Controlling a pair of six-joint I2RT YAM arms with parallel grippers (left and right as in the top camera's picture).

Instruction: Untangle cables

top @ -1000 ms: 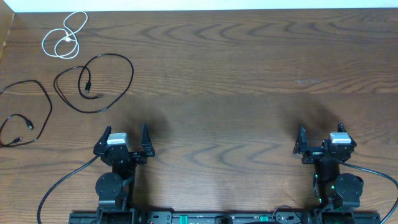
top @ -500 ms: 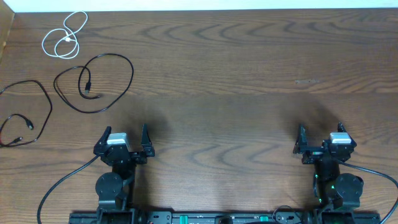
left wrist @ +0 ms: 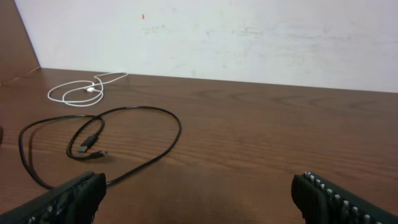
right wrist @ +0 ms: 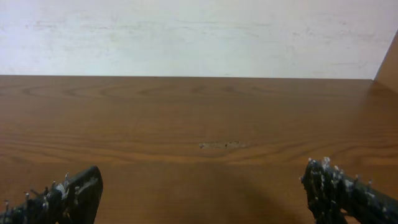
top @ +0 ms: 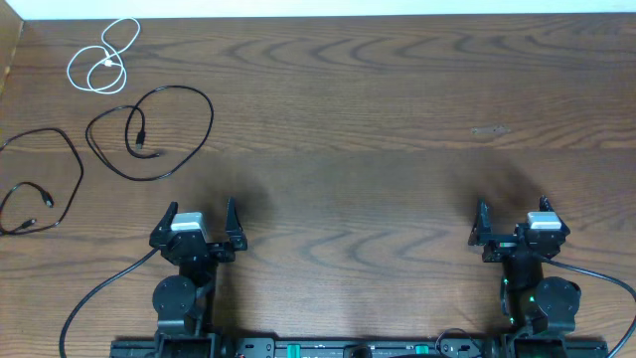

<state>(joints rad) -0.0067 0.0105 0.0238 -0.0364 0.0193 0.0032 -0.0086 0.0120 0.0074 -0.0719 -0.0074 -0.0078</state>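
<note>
Three cables lie apart from one another at the table's far left. The white cable (top: 103, 62) is coiled near the back edge and also shows as the white cable (left wrist: 81, 90). A black cable (top: 151, 132) forms a big loop in front of it, seen closer as the black cable (left wrist: 106, 140). Another black cable (top: 42, 184) lies by the left edge. My left gripper (top: 197, 221) stands open near the front, short of the loop, with nothing between its fingers (left wrist: 74, 198). My right gripper (top: 512, 219) is open over bare wood at the front right.
The wooden table (top: 378, 119) ends at a pale wall (right wrist: 199, 31) along the back. A small scuff mark (right wrist: 221, 145) sits ahead of the right gripper. Thick black wires (top: 99, 293) run from the grippers toward the front edge.
</note>
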